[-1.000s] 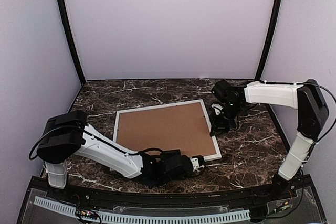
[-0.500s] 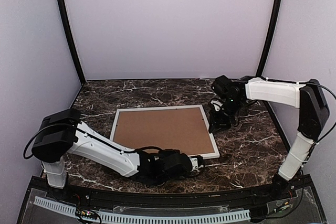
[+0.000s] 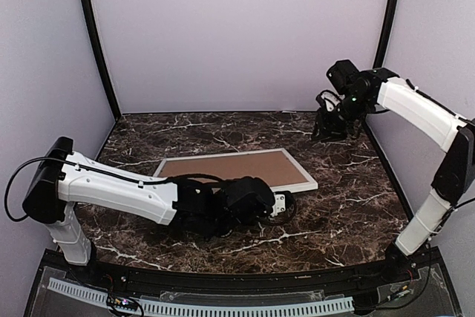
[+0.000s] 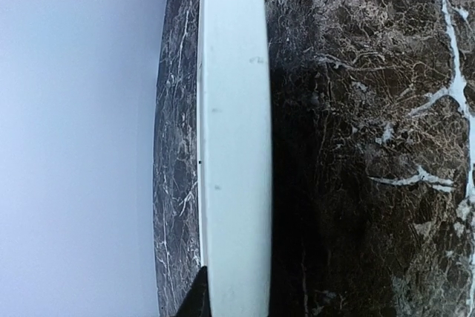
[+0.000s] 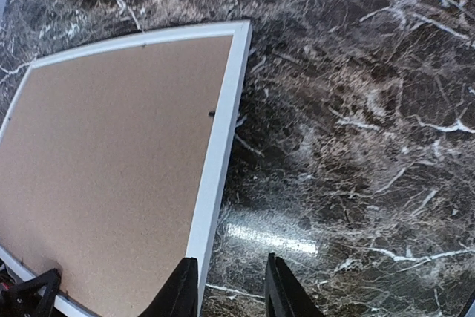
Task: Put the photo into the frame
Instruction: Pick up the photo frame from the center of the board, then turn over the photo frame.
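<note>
My right arm is rising and swinging back toward the far right corner, and the frame is tipping up from where it lay flat a second ago. My left gripper is clamping the frame's near rail close to its middle, holding that edge off the marble table. The brown backing board is facing up. My right gripper is hanging over the table, fingers apart, carrying nothing.

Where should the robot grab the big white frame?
Grab the frame by its thin white rail, near the middle, coming in low from the side. It is wide and lies almost flat, so only that narrow edge should fit between a tool's fingers.
</note>
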Available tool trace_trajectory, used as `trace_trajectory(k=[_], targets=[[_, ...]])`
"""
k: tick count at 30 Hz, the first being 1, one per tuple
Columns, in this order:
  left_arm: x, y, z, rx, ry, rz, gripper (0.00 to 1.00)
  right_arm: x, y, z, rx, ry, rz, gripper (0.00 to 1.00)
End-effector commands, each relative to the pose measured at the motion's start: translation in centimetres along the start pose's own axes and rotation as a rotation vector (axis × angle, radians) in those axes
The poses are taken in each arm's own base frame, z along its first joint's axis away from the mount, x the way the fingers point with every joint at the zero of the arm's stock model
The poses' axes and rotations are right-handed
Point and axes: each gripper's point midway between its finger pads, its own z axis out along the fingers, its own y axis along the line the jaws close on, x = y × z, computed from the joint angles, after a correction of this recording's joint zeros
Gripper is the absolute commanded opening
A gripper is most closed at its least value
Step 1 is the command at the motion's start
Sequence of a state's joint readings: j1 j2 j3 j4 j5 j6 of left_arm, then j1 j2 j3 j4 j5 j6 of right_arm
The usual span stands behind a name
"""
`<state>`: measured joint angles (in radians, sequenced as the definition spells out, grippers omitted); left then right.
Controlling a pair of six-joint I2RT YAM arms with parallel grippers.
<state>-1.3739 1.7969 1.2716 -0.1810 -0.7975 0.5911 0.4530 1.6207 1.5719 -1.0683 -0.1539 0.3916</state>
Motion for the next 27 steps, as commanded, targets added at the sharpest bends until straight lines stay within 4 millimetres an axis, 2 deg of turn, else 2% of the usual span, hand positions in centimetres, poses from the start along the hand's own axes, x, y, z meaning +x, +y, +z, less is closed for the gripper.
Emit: trace_trajectory(k=[1,3,4,5,6,7,8,9,10,11,12,13,14,15,16,17,18,19,22,24,27], targets=[[-2.9,7.7,-4.2,-0.019,-0.107,-0.136,0.00,-2.4,-1.2,-4.9,0.034,-0.108,-0.003,0.32],[-3.7,11.6,-5.2,-0.028,-0.139,-0.200,0.00,-3.3,-1.4,-6.3,0.030,-0.147,0.005,0.32],[-3.5,12.2,-5.4,-0.016,-0.129,-0.204,0.00,-3.7,-1.6,-6.9,0.030,-0.164,0.007,0.32],[-4.0,14.3,-5.9,-0.022,-0.155,-0.246,0.00,-4.1,-1.7,-7.6,0.029,-0.182,0.009,0.32],[-3.8,14.9,-6.1,-0.010,-0.151,-0.259,0.00,-4.5,-1.9,-8.2,0.030,-0.200,0.014,0.33],[-4.3,17.1,-6.6,-0.016,-0.179,-0.305,0.00,-4.9,-2.0,-8.9,0.030,-0.220,0.015,0.33],[-4.0,17.5,-6.7,0.002,-0.171,-0.320,0.00,-5.2,-2.1,-9.5,0.030,-0.237,0.017,0.33],[-4.5,19.7,-7.2,-0.004,-0.201,-0.365,0.00,-5.5,-2.3,-10.1,0.030,-0.252,0.018,0.33],[-4.4,20.3,-7.5,0.007,-0.197,-0.386,0.00,-5.8,-2.4,-10.6,0.030,-0.264,0.021,0.33],[-4.8,22.3,-7.9,-0.002,-0.222,-0.427,0.00,-6.1,-2.6,-11.1,0.030,-0.278,0.024,0.33],[-4.6,22.9,-8.1,0.011,-0.215,-0.448,0.00,-6.3,-2.8,-11.5,0.029,-0.289,0.026,0.33],[-4.8,24.5,-8.5,0.012,-0.234,-0.478,0.00,-6.4,-2.9,-11.7,0.028,-0.296,0.027,0.33],[-4.9,24.8,-8.1,0.021,-0.231,-0.509,0.00,-6.6,-3.0,-12.0,0.027,-0.303,0.029,0.33],[-4.8,26.8,-9.2,0.017,-0.260,-0.549,0.00,-6.7,-3.1,-12.1,0.025,-0.308,0.030,0.33],[-5.1,27.0,-9.0,0.041,-0.275,-0.581,0.00,-6.8,-3.2,-12.2,0.024,-0.312,0.030,0.33],[-4.7,29.1,-10.0,0.021,-0.299,-0.627,0.00,-6.9,-3.2,-12.3,0.020,-0.318,0.031,0.33],[-4.8,29.5,-10.2,0.039,-0.320,-0.672,0.00,-6.9,-3.3,-12.3,0.016,-0.319,0.033,0.33],[-4.2,31.1,-10.6,0.024,-0.340,-0.717,0.00,-6.9,-3.3,-12.0,0.012,-0.315,0.035,0.33],[-3.8,33.1,-12.1,0.105,-0.442,-0.883,0.00,-6.7,-3.2,-11.4,-0.007,-0.304,0.040,0.33],[-2.4,34.6,-12.1,0.151,-0.486,-0.995,0.00,-6.6,-3.1,-10.8,-0.021,-0.296,0.042,0.33],[-1.8,36.4,-13.0,0.227,-0.585,-1.137,0.00,-6.5,-3.0,-10.1,-0.041,-0.289,0.047,0.33]])
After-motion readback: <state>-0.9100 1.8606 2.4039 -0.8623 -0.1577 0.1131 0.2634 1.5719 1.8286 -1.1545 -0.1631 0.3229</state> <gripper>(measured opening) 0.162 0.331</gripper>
